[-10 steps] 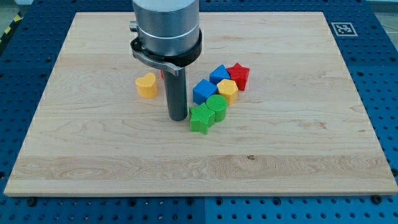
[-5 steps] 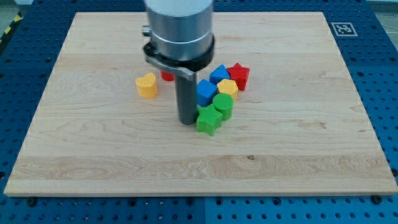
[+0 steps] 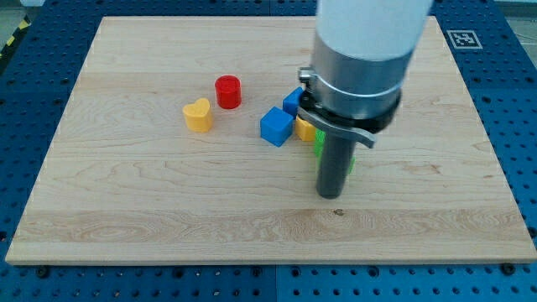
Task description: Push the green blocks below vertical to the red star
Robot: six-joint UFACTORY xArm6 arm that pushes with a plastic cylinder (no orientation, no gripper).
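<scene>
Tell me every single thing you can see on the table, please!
Wooden board: one, light wood, fills most of the view.
Red cylinder: one, red, above centre-left.
Yellow heart block: one, yellow, left of the red cylinder, slightly lower.
Blue blocks: two, blue; one cube at centre, one half hidden behind the arm.
Yellow block: one, yellow, mostly hidden, shape unclear.
Green blocks: green slivers beside the rod, count unclear.
Red star: hidden.
Marker tag: one, black-and-white, top right corner.
My tip: one, dark rod end, below the green slivers.

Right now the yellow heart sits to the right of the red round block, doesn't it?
Not quite. The camera view shows the yellow heart on the view's left of the red round block, and a little lower. They stand close but apart.
</scene>
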